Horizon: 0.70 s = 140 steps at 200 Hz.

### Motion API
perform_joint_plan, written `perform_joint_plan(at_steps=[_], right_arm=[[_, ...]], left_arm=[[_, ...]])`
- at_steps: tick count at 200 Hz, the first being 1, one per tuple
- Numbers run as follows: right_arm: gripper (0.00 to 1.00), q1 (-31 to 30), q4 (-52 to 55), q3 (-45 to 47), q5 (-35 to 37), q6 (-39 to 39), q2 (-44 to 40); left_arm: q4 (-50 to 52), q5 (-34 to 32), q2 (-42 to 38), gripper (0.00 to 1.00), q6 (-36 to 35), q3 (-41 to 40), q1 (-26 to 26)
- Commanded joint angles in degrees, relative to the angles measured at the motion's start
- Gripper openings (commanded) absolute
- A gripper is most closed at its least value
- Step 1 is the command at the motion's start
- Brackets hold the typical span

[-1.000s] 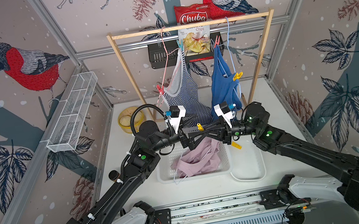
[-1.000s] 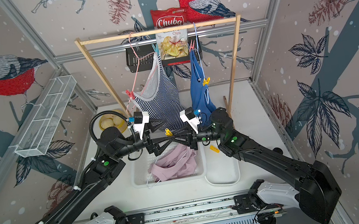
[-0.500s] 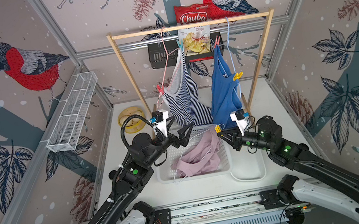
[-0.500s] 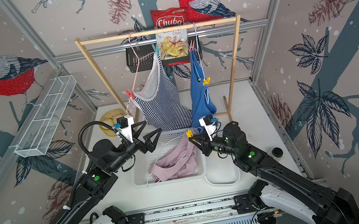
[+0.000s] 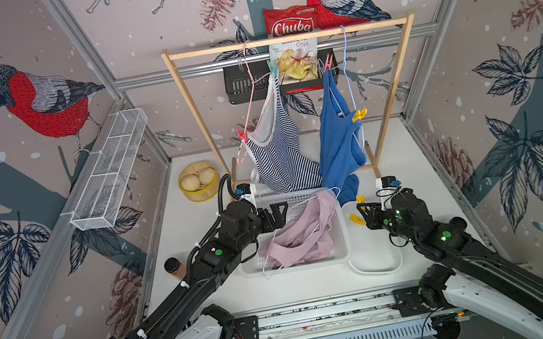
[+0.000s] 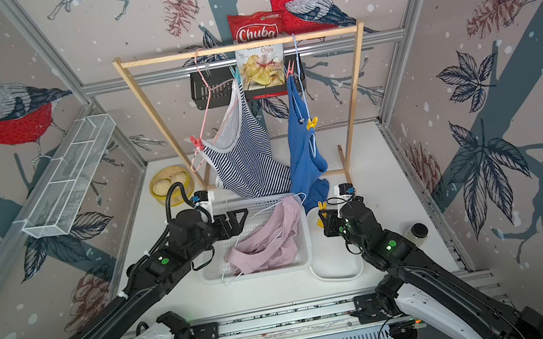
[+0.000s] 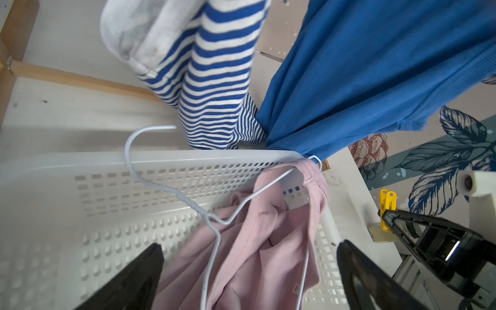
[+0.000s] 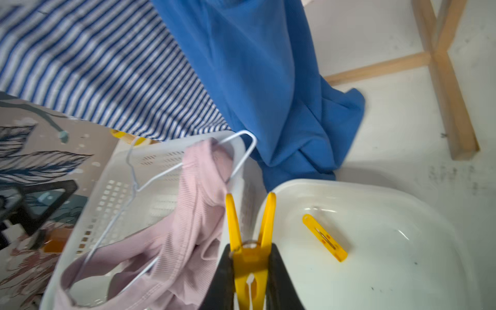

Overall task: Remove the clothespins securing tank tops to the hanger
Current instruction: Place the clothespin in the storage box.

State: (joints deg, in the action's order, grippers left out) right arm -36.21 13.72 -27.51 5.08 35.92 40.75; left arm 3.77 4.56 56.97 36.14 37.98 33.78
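My right gripper (image 8: 251,252) is shut on a yellow clothespin (image 8: 249,228) (image 5: 360,199), held above the far rim of the white tray (image 5: 377,264). Another yellow clothespin (image 8: 324,237) lies in that tray. My left gripper (image 7: 249,249) (image 5: 275,214) hangs open over the pink tank top (image 5: 305,235), which lies with a white hanger (image 7: 212,222) in the basket (image 5: 343,240). On the rail, a teal clothespin (image 5: 270,66) and a red one (image 5: 241,133) pin the striped tank top (image 5: 282,153). A red clothespin (image 5: 328,62) and a yellow one (image 5: 359,114) pin the blue tank top (image 5: 336,141).
The wooden rack (image 5: 285,39) stands across the back of the table, its foot bars near the basket. A bamboo steamer (image 5: 198,181) sits back left, a brown-lidded jar (image 5: 174,267) left of my left arm, a dark jar (image 6: 417,230) right. A wire shelf (image 5: 110,175) juts from the left wall.
Both grippers met above the basket a second ago. They have drawn apart: the left one went left and stayed open, the right one carried the yellow clothespin right, over the tray.
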Motion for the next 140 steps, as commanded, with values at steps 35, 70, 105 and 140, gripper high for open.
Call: perform_joint_plan(at_steps=[35, 70, 105, 140], right_arm=[[0.0, 0.08, 3.82, -0.69, 4.42, 4.51, 5.33], [0.0, -0.27, 3.23, -0.45, 4.16, 7.77, 8.74], [0.05, 0.1, 9.7, -5.99, 5.21, 12.82, 15.43], [0.09, 0.2, 14.0, -10.24, 4.98, 14.7, 21.02]], left_arm=[[13.59, 6.43, 8.98, 0.99, -4.73, 8.01, -3.53], [13.43, 5.75, 7.92, 0.99, -3.02, 8.16, -3.77], [19.67, 7.33, 11.96, 0.99, -1.26, 15.12, -5.59], [22.18, 10.27, 16.12, 0.99, -0.08, 15.31, -7.29]])
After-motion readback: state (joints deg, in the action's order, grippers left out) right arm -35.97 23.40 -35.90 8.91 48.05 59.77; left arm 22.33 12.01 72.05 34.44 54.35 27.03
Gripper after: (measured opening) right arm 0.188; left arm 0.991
